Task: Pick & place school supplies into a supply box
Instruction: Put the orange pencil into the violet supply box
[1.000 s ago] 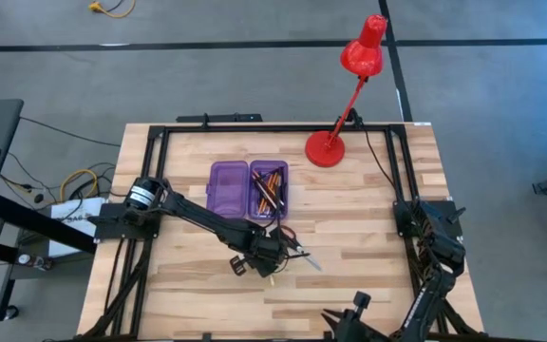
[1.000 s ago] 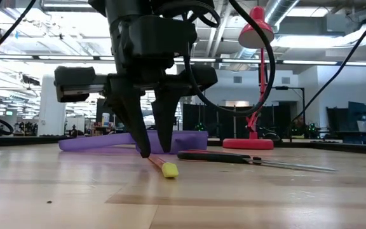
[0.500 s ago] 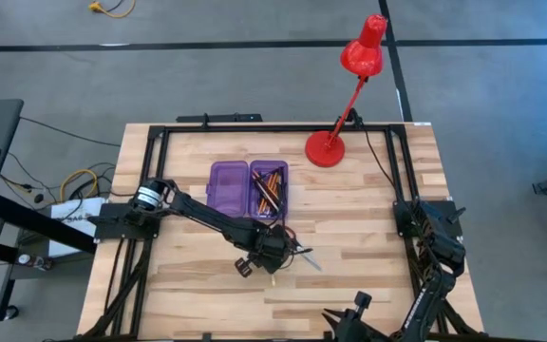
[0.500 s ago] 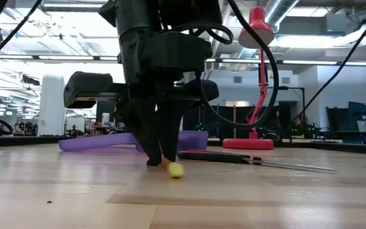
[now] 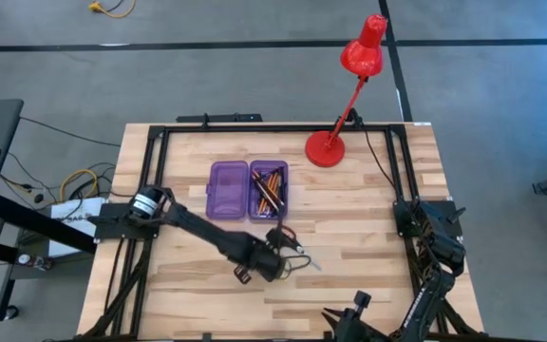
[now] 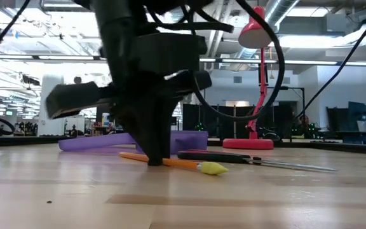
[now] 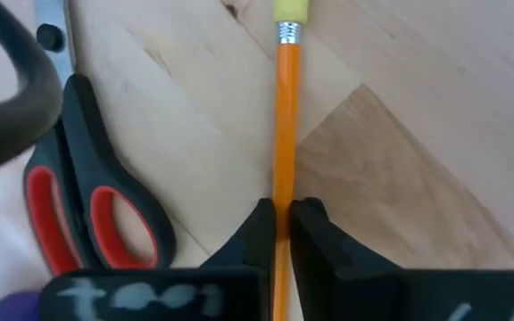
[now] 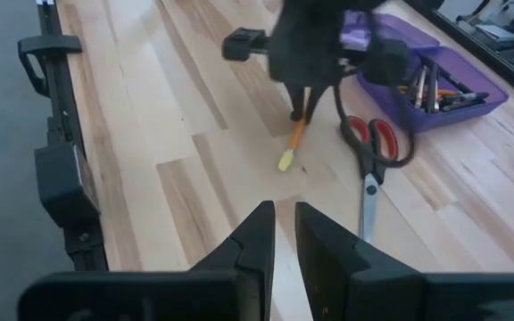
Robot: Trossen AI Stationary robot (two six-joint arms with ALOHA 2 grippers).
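The left arm stretches low across the worktop (image 5: 368,218), its fingers (image 7: 259,234) clamped on one orange pencil (image 7: 283,134) lying beside one pair of red-handled scissors (image 7: 78,209), just near the open purple supply box (image 5: 248,189); the right arm waits folded at the worktop's edge, its fingers (image 8: 260,234) nearly closed on nothing. The low view and both wrist views show the pinch; the high and right wrist views show pens and pencils inside the box.

Left gripper (image 7: 277,223) down at table, jaws pinched shut — right gripper (image 8: 285,236) parked, fingers near-closed.

Handwritten white marking can be seen on the left gripper.
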